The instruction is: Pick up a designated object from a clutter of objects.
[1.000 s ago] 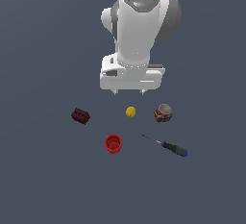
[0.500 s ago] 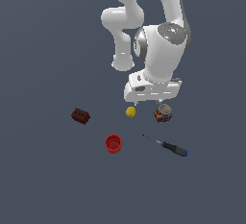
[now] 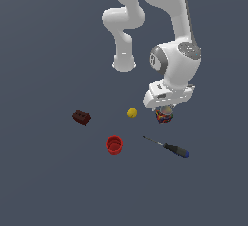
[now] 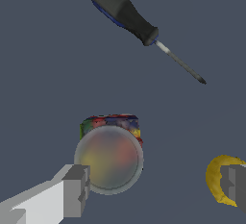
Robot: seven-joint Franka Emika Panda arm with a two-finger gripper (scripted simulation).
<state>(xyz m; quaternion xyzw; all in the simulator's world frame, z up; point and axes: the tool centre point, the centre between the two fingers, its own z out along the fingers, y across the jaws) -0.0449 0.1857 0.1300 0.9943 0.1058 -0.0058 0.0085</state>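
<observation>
Wrist view: hand [image 4: 156,184] spread wide over the multicoloured jar [image 4: 109,155], one finger [image 4: 77,189] beside its lid. Upright on the tabletop [image 3: 48,181], near yellow ball [image 3: 131,113] and screwdriver [image 3: 167,147]

surface: counter [image 3: 43,181] — flat, matte, one even slate-blue tone | exterior view: it fills the picture from 12 o'clock round to 6 o'clock, edge to edge, as the only backdrop | wrist view: same counter [image 4: 43,50] — plain dark slate-blue ground, seen close up
</observation>
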